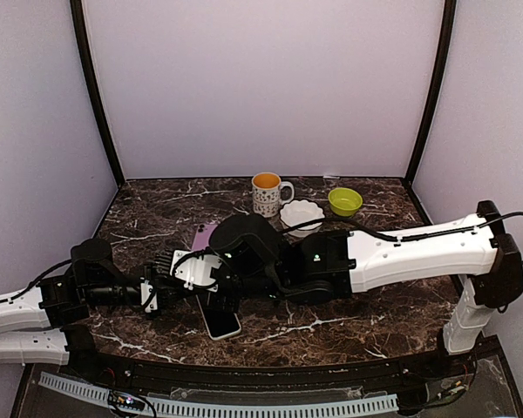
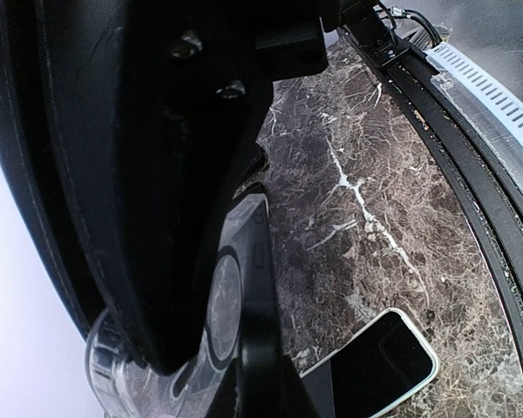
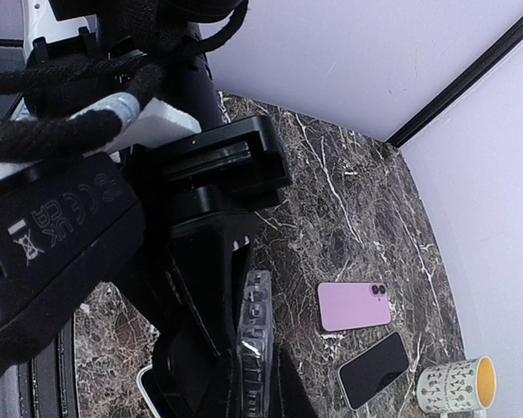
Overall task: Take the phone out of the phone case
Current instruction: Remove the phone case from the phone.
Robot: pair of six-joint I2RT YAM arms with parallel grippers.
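A clear phone case [image 3: 254, 313] hangs edge-on above the marble table, and the marble shows through its back [image 2: 218, 305]. My left gripper [image 2: 228, 270] is shut on one side of it. My right gripper [image 3: 255, 383] is shut on its edge. The two grippers meet left of the table's middle [image 1: 205, 280]. Just below them on the table lies a white-edged phone [image 1: 220, 320] with a dark screen, apart from the case. That phone [image 2: 379, 370] shows at the lower right of the left wrist view. Only its corner [image 3: 144, 387] shows in the right wrist view.
A pink phone [image 3: 355, 306] lies face down and a second dark phone [image 3: 374, 370] face up behind the grippers. A patterned mug [image 1: 268, 192], a white fluted bowl [image 1: 301, 213] and a green bowl [image 1: 344, 201] stand at the back. The black front rail [image 2: 471, 87] borders the table.
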